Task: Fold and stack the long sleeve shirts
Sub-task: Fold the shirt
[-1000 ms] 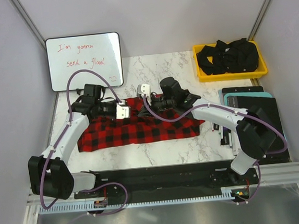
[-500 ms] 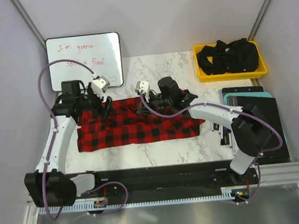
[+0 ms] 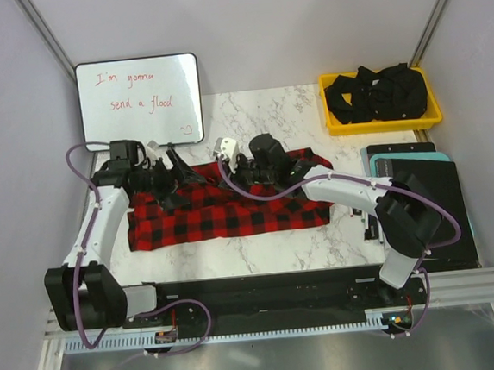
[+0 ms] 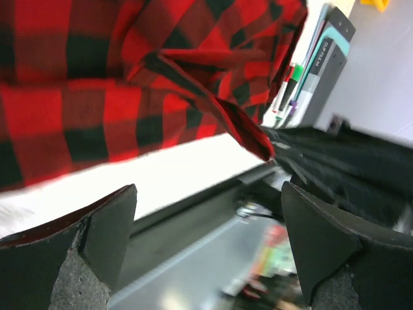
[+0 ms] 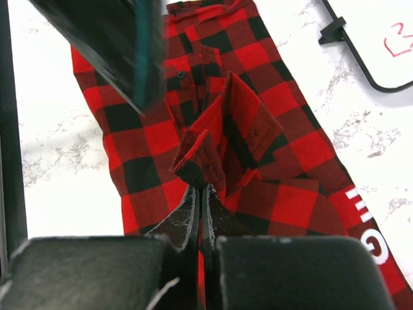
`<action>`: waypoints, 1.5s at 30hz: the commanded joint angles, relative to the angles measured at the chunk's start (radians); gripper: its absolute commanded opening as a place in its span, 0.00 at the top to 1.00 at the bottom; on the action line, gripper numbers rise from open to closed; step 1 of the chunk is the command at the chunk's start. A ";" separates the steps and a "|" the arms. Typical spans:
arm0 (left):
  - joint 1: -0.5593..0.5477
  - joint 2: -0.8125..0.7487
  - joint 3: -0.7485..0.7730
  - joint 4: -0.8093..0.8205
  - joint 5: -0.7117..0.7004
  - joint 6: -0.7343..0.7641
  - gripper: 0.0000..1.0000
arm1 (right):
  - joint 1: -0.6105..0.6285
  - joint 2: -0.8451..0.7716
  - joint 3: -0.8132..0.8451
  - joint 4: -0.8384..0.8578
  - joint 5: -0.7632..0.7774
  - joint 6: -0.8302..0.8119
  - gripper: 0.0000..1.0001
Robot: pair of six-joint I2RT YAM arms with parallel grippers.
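Marble-pattern white tabletop [image 3: 270, 250]: red-and-black buffalo-check flannel shirt [image 3: 223, 211] lies at centre as a flattish band, judged partly folded. Right gripper [image 5: 200, 194] clenched on a raised fold of its cloth. Left gripper [image 4: 208, 232] spread wide, empty. Final folds and stacking remain.

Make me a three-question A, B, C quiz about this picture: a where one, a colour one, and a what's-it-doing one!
1. Where is the yellow bin?
A) far right corner of the table
B) on the floor
C) on the wall

2. What colours is the shirt?
A) blue and white
B) red and black
C) green and yellow

3. The right end effector is:
A) wide open
B) gripping a cup
C) shut on the shirt

Answers: 1 A, it sits at the far right edge; 2 B, red and black checks; 3 C, the wrist view shows it pinching cloth.
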 commanded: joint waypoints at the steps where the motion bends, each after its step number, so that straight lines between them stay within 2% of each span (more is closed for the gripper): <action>1: 0.006 0.022 -0.036 0.017 0.063 -0.297 0.01 | 0.063 -0.021 -0.005 0.057 0.084 -0.017 1.00; 6: 0.006 0.057 -0.062 0.020 0.029 -0.300 0.01 | 0.106 -0.013 -0.005 0.068 0.112 -0.029 1.00; 12: 0.006 0.109 -0.088 0.025 0.013 -0.299 0.08 | 0.150 -0.009 0.001 0.062 0.133 -0.061 1.00; 15: 0.006 0.126 -0.094 0.034 0.020 -0.297 0.18 | 0.163 -0.006 0.007 0.051 0.138 -0.078 1.00; 16: 0.006 0.129 -0.094 0.040 0.029 -0.296 0.32 | 0.169 -0.004 0.010 0.047 0.136 -0.084 1.00; 18: 0.003 0.131 -0.093 0.063 0.046 -0.285 0.50 | 0.175 -0.001 0.010 0.039 0.132 -0.101 1.00; 19: 0.001 0.129 -0.085 0.065 0.055 -0.279 0.67 | 0.178 -0.001 0.013 0.035 0.129 -0.104 1.00; 20: 0.001 0.128 -0.079 0.071 0.062 -0.265 0.79 | 0.180 0.000 0.019 0.022 0.123 -0.106 0.98; 21: 0.001 0.128 -0.071 0.077 0.068 -0.250 0.91 | 0.180 -0.001 0.027 -0.016 0.123 -0.106 0.87; 22: 0.001 0.126 -0.039 0.077 0.068 -0.233 0.98 | 0.177 -0.004 0.042 -0.042 0.132 -0.107 0.82; 23: 0.001 0.125 -0.019 0.079 0.069 -0.201 0.98 | 0.171 -0.022 0.051 -0.068 0.132 -0.106 0.79; 26: -0.002 0.155 0.102 0.071 0.085 -0.087 0.98 | 0.082 -0.091 0.047 -0.154 0.046 -0.065 0.50; 27: -0.014 0.167 0.143 0.056 0.074 -0.051 0.98 | 0.047 -0.108 0.042 -0.183 0.019 -0.049 0.37; 31: -0.048 0.258 0.365 0.020 0.057 0.107 0.98 | -0.162 -0.176 0.051 -0.318 -0.083 -0.043 0.17; 33: -0.071 0.295 0.430 0.002 0.074 0.147 0.98 | -0.219 -0.191 0.054 -0.408 -0.106 -0.061 0.14; 37: -0.106 0.375 0.602 -0.072 0.127 0.331 0.98 | -0.380 -0.173 0.068 -0.559 -0.146 -0.078 0.14; 42: -0.069 0.401 0.631 -0.263 0.137 0.489 0.98 | -0.480 -0.158 0.076 -0.668 -0.178 -0.107 0.16; 45: -0.020 0.392 0.634 -0.360 0.140 0.644 0.98 | -0.504 -0.148 0.076 -0.708 -0.199 -0.117 0.18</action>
